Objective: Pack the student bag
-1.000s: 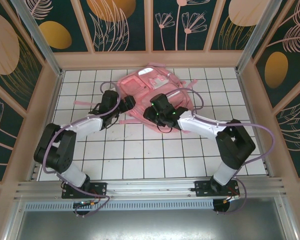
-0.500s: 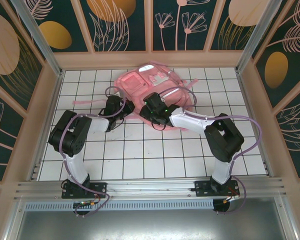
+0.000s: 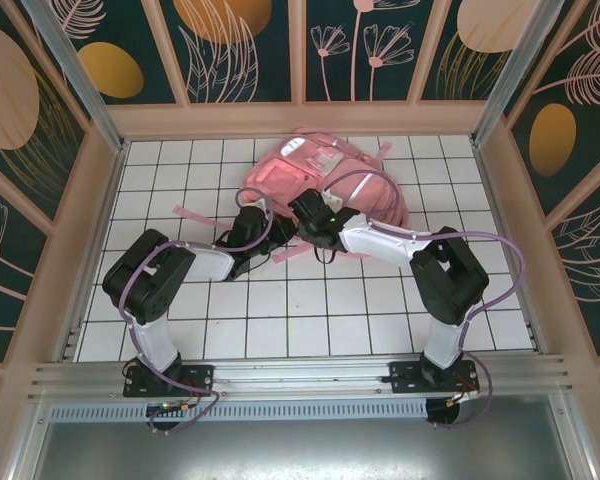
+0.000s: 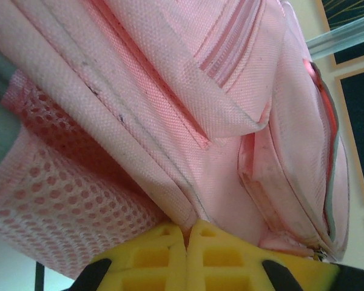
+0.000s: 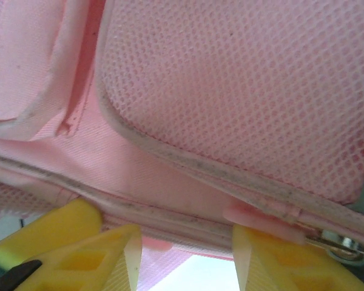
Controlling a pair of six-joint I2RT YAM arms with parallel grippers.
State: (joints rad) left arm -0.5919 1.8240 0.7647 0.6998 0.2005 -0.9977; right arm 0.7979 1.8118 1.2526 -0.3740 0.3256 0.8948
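Pressing its yellow pads fully together, the left tool point(image 4: 185, 233) stands closed on a folded seam of the student bag point(image 4: 188, 91), a large soft pink fabric backpack. The fold runs straight into the line where the pads meet, so a pinch on the fabric is judged likely. A pink open-mesh panel point(image 4: 60, 182) lies just to the left of that seam.

The right tool point(image 5: 182, 236) stands partly open. A piped edge of the student bag crosses its fingertips, and daylight shows between the jaws. No firm hold is evident. A small metal zipper pull point(image 5: 340, 242) sits just beside its right finger.

From above, both tools meet at the near edge of the student bag point(image 3: 280, 175), the left tool point(image 3: 252, 228) on its near-left side and the right tool point(image 3: 305, 212) close beside it. The student bag lies flat on the white tiled worktop point(image 3: 310, 310), toward the far middle. Thin pink straps point(image 3: 192, 215) trail across the tiles on its left.

Progress is judged early. The current step appears to be taking hold of the bag's edge to position or open it. Whether the main compartment is unzipped, or holds anything, cannot be told. Opening, loading and closing are judged outstanding.
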